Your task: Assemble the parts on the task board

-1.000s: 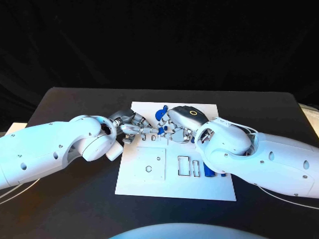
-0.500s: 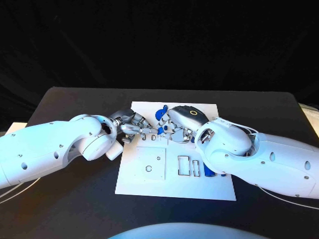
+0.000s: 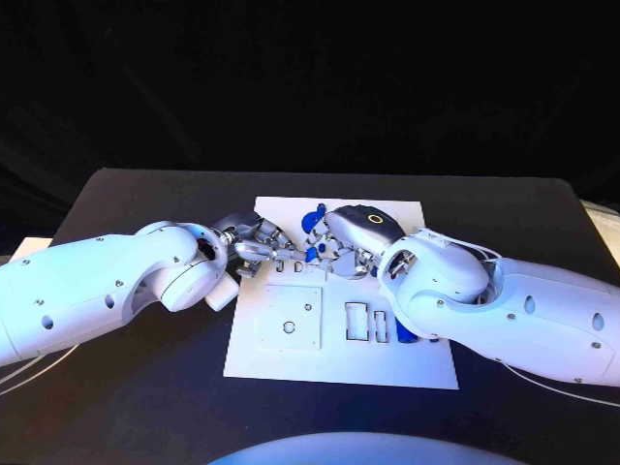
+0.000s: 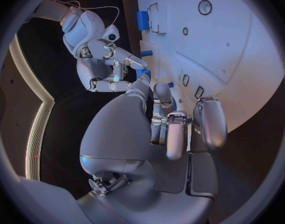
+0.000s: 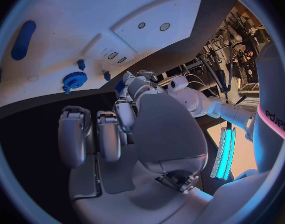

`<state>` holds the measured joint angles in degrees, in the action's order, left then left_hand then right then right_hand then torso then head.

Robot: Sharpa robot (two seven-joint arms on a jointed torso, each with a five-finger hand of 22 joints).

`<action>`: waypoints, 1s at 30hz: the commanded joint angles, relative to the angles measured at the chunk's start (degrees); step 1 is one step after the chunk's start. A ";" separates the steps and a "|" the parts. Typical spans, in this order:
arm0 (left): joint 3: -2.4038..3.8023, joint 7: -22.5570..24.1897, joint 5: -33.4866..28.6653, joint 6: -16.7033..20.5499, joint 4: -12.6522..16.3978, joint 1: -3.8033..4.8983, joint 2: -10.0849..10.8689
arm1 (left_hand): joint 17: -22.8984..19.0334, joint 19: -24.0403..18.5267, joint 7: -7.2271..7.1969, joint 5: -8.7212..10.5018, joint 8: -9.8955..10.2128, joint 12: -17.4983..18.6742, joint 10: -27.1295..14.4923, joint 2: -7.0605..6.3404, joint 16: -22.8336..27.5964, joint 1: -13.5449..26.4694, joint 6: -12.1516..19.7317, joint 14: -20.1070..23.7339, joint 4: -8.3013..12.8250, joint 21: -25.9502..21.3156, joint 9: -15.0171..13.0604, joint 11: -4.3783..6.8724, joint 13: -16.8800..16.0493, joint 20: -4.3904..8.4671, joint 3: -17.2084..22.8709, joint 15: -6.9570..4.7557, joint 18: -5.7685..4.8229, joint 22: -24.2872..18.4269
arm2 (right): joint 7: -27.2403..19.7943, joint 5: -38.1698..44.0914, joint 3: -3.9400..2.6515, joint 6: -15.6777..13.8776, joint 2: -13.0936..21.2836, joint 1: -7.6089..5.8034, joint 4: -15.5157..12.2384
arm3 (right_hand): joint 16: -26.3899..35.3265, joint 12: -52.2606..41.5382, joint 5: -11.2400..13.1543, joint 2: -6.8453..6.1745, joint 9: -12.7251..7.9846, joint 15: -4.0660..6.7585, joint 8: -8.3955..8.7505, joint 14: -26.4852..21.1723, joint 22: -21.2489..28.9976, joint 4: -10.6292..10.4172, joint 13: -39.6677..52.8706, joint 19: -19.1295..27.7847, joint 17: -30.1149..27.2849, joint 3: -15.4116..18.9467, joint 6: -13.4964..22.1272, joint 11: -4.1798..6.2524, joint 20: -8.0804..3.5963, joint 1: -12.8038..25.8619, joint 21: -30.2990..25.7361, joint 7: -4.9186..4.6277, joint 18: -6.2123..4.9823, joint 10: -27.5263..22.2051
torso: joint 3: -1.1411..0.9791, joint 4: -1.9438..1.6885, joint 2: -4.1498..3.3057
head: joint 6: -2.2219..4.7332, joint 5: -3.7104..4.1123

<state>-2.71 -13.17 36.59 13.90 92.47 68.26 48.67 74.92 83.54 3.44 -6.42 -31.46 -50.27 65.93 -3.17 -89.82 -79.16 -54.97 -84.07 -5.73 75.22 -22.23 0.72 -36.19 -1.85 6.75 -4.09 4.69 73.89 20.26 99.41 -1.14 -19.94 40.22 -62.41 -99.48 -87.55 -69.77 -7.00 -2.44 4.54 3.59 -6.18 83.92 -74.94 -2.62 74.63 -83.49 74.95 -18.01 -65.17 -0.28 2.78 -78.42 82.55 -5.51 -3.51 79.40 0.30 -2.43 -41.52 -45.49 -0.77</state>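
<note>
The white task board lies mid-table. Above its far half my left hand and right hand meet fingertip to fingertip. A small blue part sits pinched between them; the left wrist view shows this small blue part at my left fingertips with the right hand reaching onto it. From the right wrist the left hand shows behind the same blue part. A blue gear lies on the board.
Other blue pieces stay on the board: an oblong one, small pegs, a block, and pieces by the far edge. Rectangular slots sit at the near half. My right forearm covers the board's right edge.
Both hands and the small blue part between them have stayed at about the same height; their hold looks the same.
</note>
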 commanded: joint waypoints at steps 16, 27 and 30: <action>0.01 -1.43 0.93 -0.15 -0.30 -0.05 -0.39 | 15.08 0.43 -0.22 -0.24 -0.28 -0.09 0.23 -0.08 -0.18 -0.69 -0.14 -5.93 0.38 0.39 0.10 0.25 -0.22 0.10 0.20 -0.37 -0.82 0.27 | 0.29 1.02 -0.11 0.69 -0.30 -0.05 -0.43 | 0.09 0.29 -0.17 0.59 0.80 0.11 -1.28 5.31 -0.25 0.07 -0.09 0.07 11.86 -0.24 -2.08 0.13 -0.36 0.03 0.02 0.82 0.37 0.17 | 0.00 0.01 0.00 | -0.11 -0.09; 0.04 -1.92 0.88 0.02 -0.65 -0.05 -0.77 | 15.08 0.49 -0.25 -0.23 -0.31 -0.33 0.43 -0.03 -0.18 -0.83 -0.23 -5.93 0.45 0.52 0.15 0.27 -0.51 0.12 0.30 -0.39 -0.85 0.41 | 0.48 1.29 -0.11 1.14 -0.43 -0.05 -0.58 | 0.12 0.37 -0.18 0.55 0.80 0.12 -1.29 5.31 -0.26 0.14 -0.14 0.06 11.83 -0.27 -2.07 0.15 -0.36 0.02 0.02 0.83 0.37 0.15 | -0.02 0.00 0.01 | -0.14 -0.15; 0.05 -2.09 0.90 0.07 -0.71 -0.05 -0.91 | 15.08 0.49 -0.26 -0.23 -0.32 -0.38 0.47 -0.02 -0.18 -0.86 -0.26 -5.93 0.47 0.52 0.16 0.28 -0.55 0.12 0.32 -0.40 -0.85 0.42 | 0.53 1.33 -0.11 1.31 -0.50 -0.05 -0.56 | 0.12 0.37 -0.18 0.55 0.80 0.12 -1.29 5.31 -0.26 0.14 -0.14 0.06 11.83 -0.27 -2.07 0.15 -0.36 0.02 0.02 0.83 0.37 0.15 | 0.00 0.00 0.01 | -0.15 -0.16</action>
<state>-2.65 -14.53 37.17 13.92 91.78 68.26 47.97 74.91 83.54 3.45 -6.42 -31.46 -50.26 66.14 -3.17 -89.82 -79.61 -54.96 -84.07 -5.58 75.59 -22.12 0.93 -36.69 -1.86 6.90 -4.09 4.70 74.24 20.99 99.76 -1.17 -19.12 39.95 -62.42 -99.71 -87.55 -69.77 -6.94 -2.31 4.54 3.58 -6.18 83.92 -74.92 -2.54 74.59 -83.49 74.93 -17.93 -65.22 -0.30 2.78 -78.32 82.55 -5.55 -3.51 79.39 0.27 -2.41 -41.52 -45.65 -0.93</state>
